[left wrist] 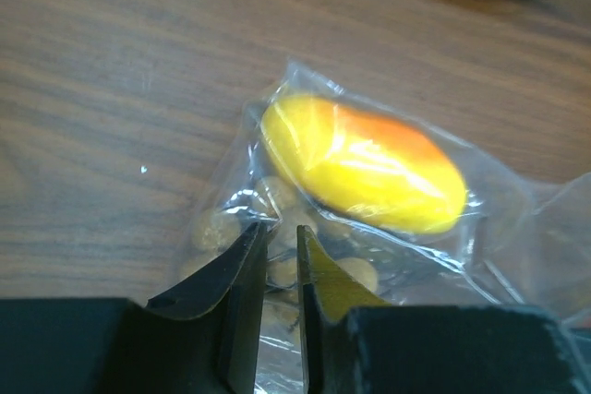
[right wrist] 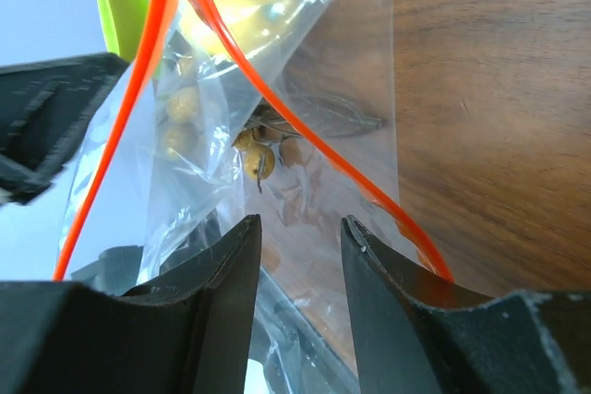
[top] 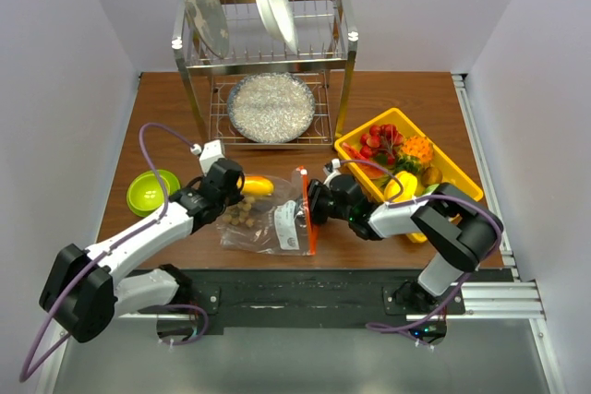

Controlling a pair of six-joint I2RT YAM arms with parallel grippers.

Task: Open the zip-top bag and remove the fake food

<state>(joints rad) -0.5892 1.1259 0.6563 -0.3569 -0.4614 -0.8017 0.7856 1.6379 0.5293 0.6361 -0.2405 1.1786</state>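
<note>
Two grippers: the left gripper (left wrist: 282,239) hovers above the bag, holding nothing, fingers almost together; the right gripper (right wrist: 295,228) stands with fingers parted at the bag's mouth, clamping nothing.
Bag place: the zip-top bag (top: 268,220) lies on the table (top: 406,103) between both arms, its orange zipper strip (top: 308,214) toward the right arm, its two halves spread apart.
Inside: mango (left wrist: 365,165) and brown balls (right wrist: 254,159) sit in the bag.
Right side: a yellow tray (top: 464,180) of toy foods lies near; the right forearm crosses its near corner.
Left side: a green bowl (top: 152,193) sits beside the left arm.
Behind: a dish rack (top: 343,43); bare wood lies between it and the bag.
Edges: the bag's near side is close to the table's front edge.
</note>
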